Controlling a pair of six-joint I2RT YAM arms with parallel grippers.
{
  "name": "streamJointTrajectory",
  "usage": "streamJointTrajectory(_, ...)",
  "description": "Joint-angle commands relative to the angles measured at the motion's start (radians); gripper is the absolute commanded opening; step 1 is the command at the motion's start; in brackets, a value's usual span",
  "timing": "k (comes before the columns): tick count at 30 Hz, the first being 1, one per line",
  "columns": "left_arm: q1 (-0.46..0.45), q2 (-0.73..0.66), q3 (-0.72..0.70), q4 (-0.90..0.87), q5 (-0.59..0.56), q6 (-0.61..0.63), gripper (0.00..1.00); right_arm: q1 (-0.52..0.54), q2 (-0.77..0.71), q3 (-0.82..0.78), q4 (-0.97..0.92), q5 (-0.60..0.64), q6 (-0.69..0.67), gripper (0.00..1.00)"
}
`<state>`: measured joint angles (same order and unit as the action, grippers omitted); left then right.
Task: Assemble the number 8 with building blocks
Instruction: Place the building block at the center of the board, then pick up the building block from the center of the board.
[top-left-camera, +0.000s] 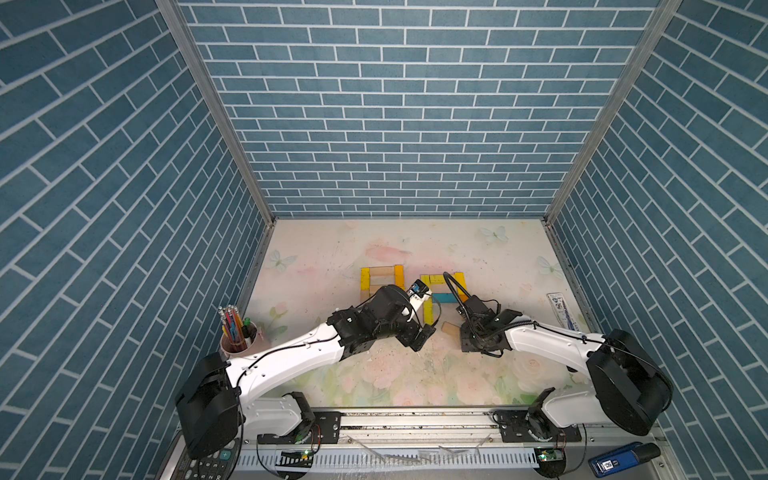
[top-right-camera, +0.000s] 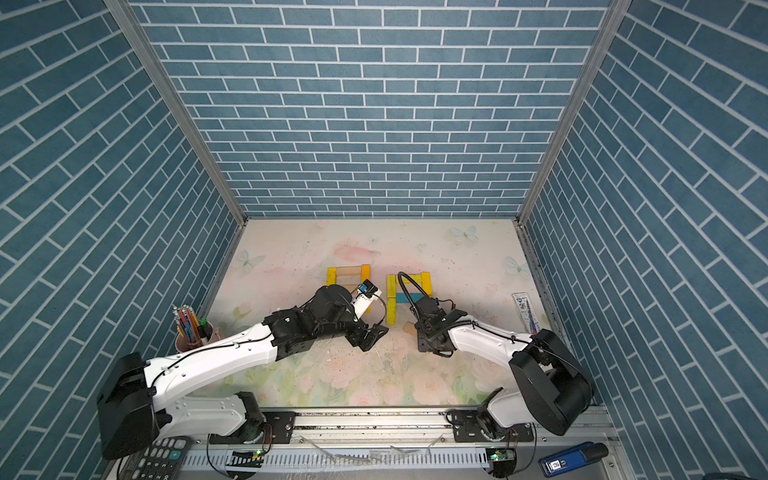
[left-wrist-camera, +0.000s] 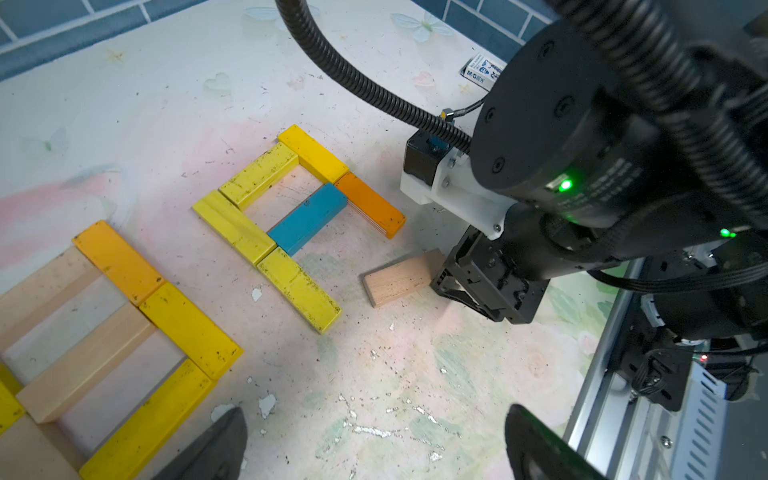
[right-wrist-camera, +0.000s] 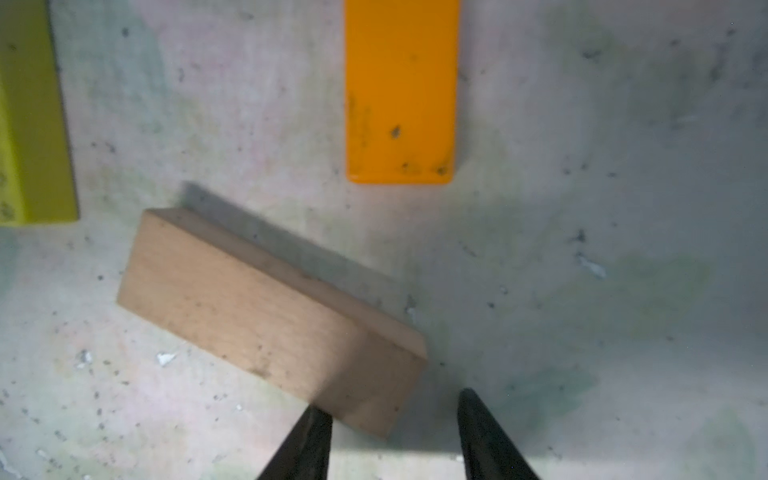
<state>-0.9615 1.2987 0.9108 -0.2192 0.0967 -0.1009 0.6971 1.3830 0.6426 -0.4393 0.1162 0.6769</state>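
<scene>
Now your right claw (right-wrist-camera: 390, 401), part-open, straddles the loose tan block (right-wrist-camera: 266, 307); clamp it. Your left claw (left-wrist-camera: 374, 409) hangs open, empty.

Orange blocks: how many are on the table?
2. One orange block is the left figure's far right side; the other orange block is the right figure's near right side. Part of the left figure is hidden, so there may be more.

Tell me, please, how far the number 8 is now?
Done: the figure with the teal block has its upper loop and both lower sides, a yellow block and the orange block. In hand: the right end effector stands open at one end of the loose tan block. Left: laying it as the bottom bar.
</scene>
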Motion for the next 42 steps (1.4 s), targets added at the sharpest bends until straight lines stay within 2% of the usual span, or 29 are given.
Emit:
streamJointTrajectory(1, -0.033, 0.057, 0.056, -0.006, -0.016, 0.153, 0.97, -0.039, -0.02, -0.051, -0.003, -0.003, 0.052, 0.48)
streamJointTrajectory(6, -0.055, 0.172, 0.16, -0.042, 0.018, 0.27, 0.95, -0.057, -0.121, -0.1, 0.024, -0.034, 0.057, 0.48)
streamJointTrajectory(10, -0.066, 0.283, 0.266, -0.107, 0.029, 0.375, 0.92, -0.057, -0.275, -0.152, 0.04, -0.094, 0.061, 0.55)
streamJointTrajectory(14, -0.065, 0.384, 0.337, -0.115, 0.044, 0.409, 0.9, -0.057, -0.417, -0.177, 0.03, -0.123, 0.05, 0.61)
streamJointTrajectory(22, -0.074, 0.471, 0.393, -0.076, 0.026, 0.395, 0.91, -0.059, -0.613, -0.193, -0.069, -0.149, 0.017, 0.86)
streamJointTrajectory(26, -0.073, 0.476, 0.394, -0.057, 0.027, 0.402, 0.91, -0.061, -0.705, -0.208, -0.105, -0.132, 0.018, 0.94)
streamJointTrajectory(32, -0.074, 0.488, 0.422, -0.091, 0.044, 0.47, 0.91, -0.061, -0.794, -0.213, -0.124, -0.108, 0.054, 0.96)
streamJointTrajectory(42, -0.078, 0.626, 0.513, -0.186, 0.048, 0.585, 0.87, -0.062, -0.89, -0.183, -0.208, -0.03, 0.085, 0.96)
